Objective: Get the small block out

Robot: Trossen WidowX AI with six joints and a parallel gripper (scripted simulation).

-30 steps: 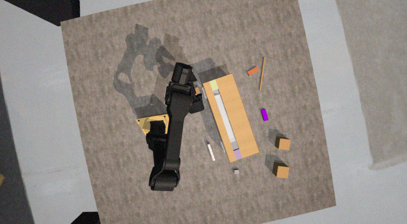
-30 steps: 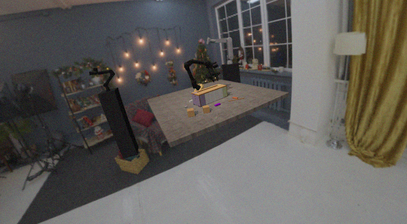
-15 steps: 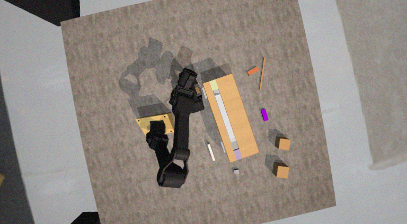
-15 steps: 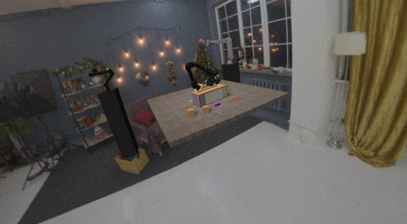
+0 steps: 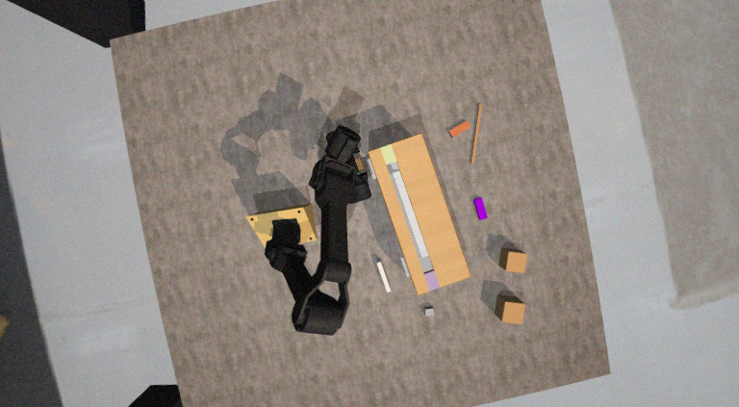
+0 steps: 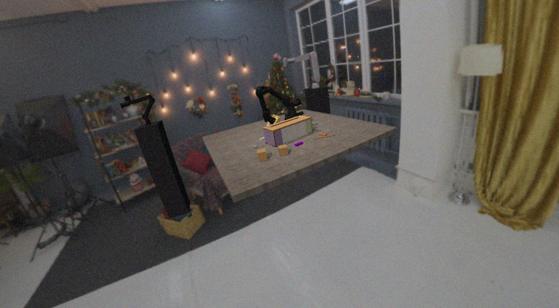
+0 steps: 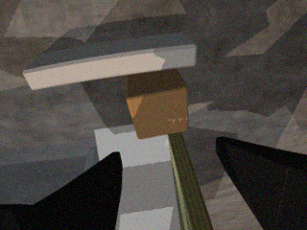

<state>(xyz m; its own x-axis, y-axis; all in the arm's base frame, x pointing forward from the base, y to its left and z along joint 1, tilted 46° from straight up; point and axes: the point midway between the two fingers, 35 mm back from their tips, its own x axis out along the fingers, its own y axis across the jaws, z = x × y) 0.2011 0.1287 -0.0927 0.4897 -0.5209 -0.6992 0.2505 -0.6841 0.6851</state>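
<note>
Right now the gripper (image 7: pixel 168 175) is hanging partly open over the small block (image 7: pixel 157 110), gripping nothing; the block is lying on the table (image 5: pixel 207 87) just beside the box's (image 5: pixel 430 201) green end, touching a pale bar (image 7: pixel 109 65).

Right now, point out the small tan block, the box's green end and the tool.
small tan block (image 7: pixel 157 110): wrist view, front face.
box's green end (image 5: pixel 387 153): top view, top surface.
tool (image 7: pixel 168 172): wrist view, gap between open fingers.

We stand in a festive living room: a Christmas tree (image 6: pixel 279 81), string lights (image 6: pixel 193 69) on the blue wall, a cluttered bookshelf (image 6: pixel 110 140), gold curtains (image 6: pixel 517 94) and a floor lamp (image 6: pixel 480 59).
</note>
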